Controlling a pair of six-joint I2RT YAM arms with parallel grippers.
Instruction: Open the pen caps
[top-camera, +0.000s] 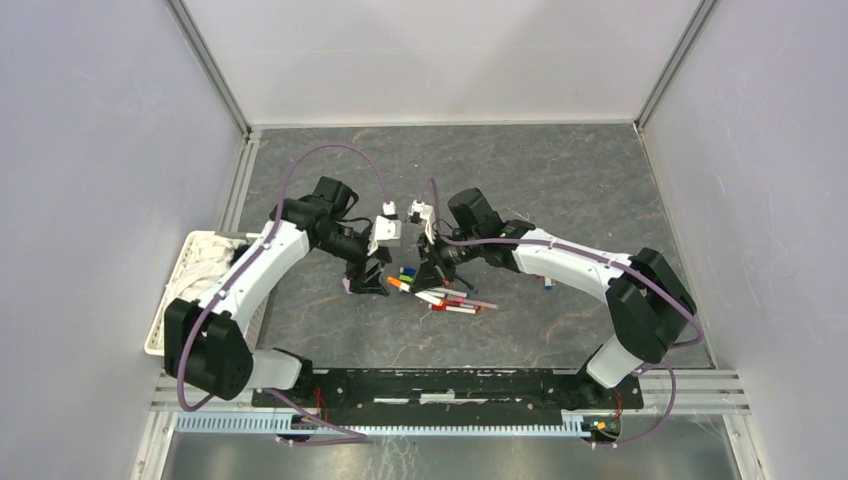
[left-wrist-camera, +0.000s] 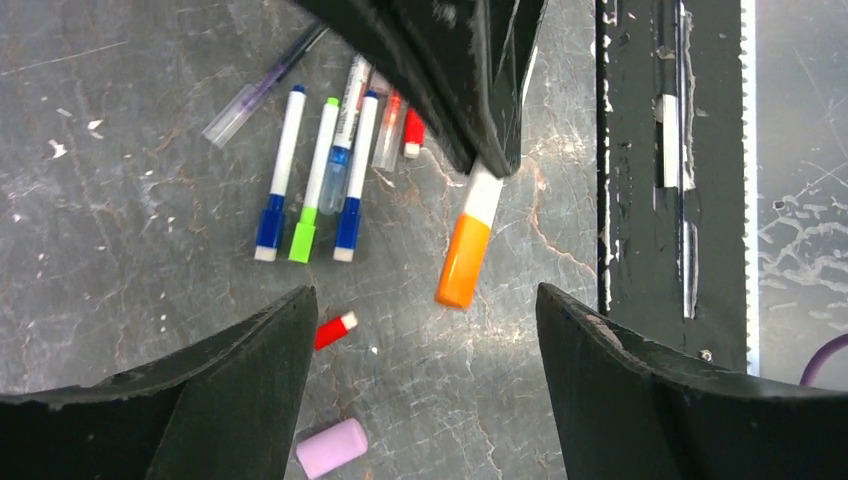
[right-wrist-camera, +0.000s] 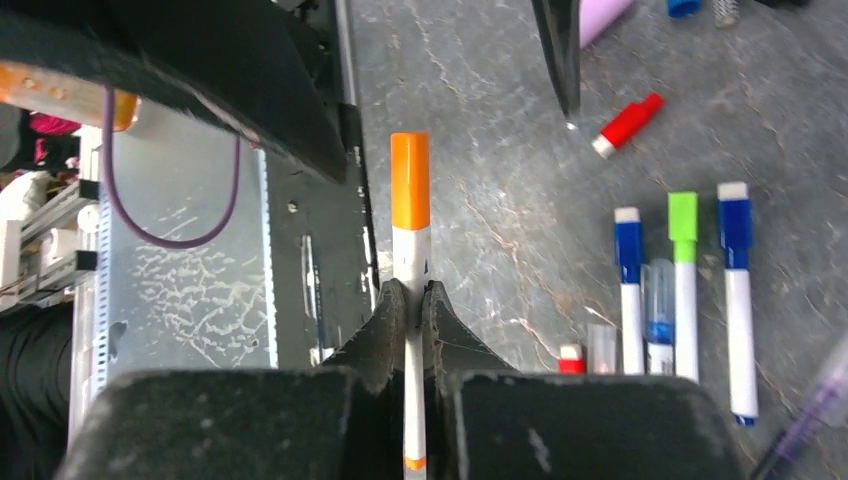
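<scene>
My right gripper (right-wrist-camera: 410, 300) is shut on the white barrel of a pen (right-wrist-camera: 410, 258). That pen's orange cap (right-wrist-camera: 410, 180) sticks out past the fingertips and is still on. In the left wrist view the same orange cap (left-wrist-camera: 463, 262) hangs just ahead of my left gripper (left-wrist-camera: 425, 295), which is open with nothing between its fingers. Both grippers (top-camera: 368, 278) (top-camera: 432, 272) meet at mid-table over the pens (top-camera: 452, 300). A loose red cap (left-wrist-camera: 333, 330) and a lilac cap (left-wrist-camera: 331, 447) lie on the table near the left finger. Two blue-capped pens (left-wrist-camera: 278, 175) (left-wrist-camera: 355, 175) flank a green-capped pen (left-wrist-camera: 315, 180).
A white basket (top-camera: 190, 290) stands at the table's left edge. The black base rail (left-wrist-camera: 650, 150) runs along the near edge, well away from the held pen. A purple-tinted clear pen (left-wrist-camera: 260, 90) lies beyond the row. Grey walls enclose the table.
</scene>
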